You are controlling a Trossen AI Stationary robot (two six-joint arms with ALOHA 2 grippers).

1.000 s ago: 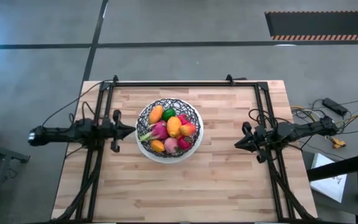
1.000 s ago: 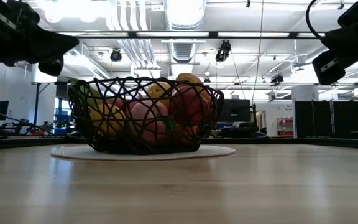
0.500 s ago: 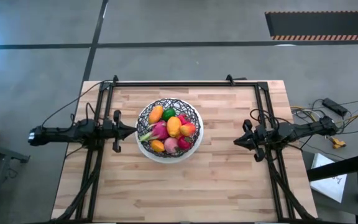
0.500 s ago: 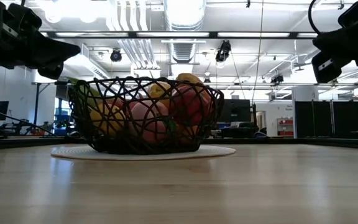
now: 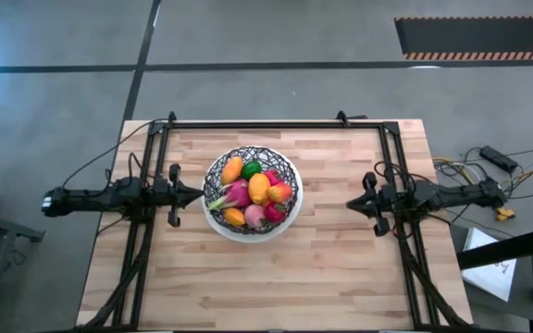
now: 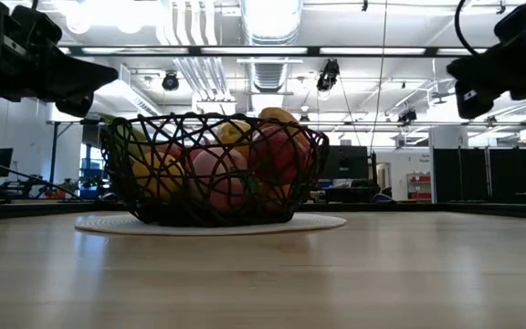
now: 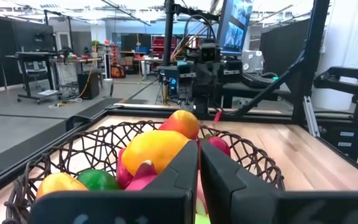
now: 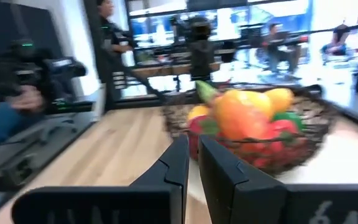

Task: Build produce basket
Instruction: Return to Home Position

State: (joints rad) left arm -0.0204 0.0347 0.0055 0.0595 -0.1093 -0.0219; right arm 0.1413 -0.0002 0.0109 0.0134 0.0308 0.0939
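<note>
The basket, black criss-cross wire over a white round base, stands on the wooden table left of centre. It also shows in the low view. The produce is piled inside it: orange, yellow, red, pink and green pieces, which also show in the left wrist view and the right wrist view. My left gripper hovers shut and empty just left of the basket, pointing at it. My right gripper hovers shut and empty well to the basket's right.
Black frame rails run along the table's far edge and down both sides. Bare wood lies between the basket and my right gripper and along the near side. Cables lie on the floor at the right. People show in the room beyond.
My right gripper has shifted a little toward the table's far edge, staying shut and above the table. The basket and the produce have not moved.
</note>
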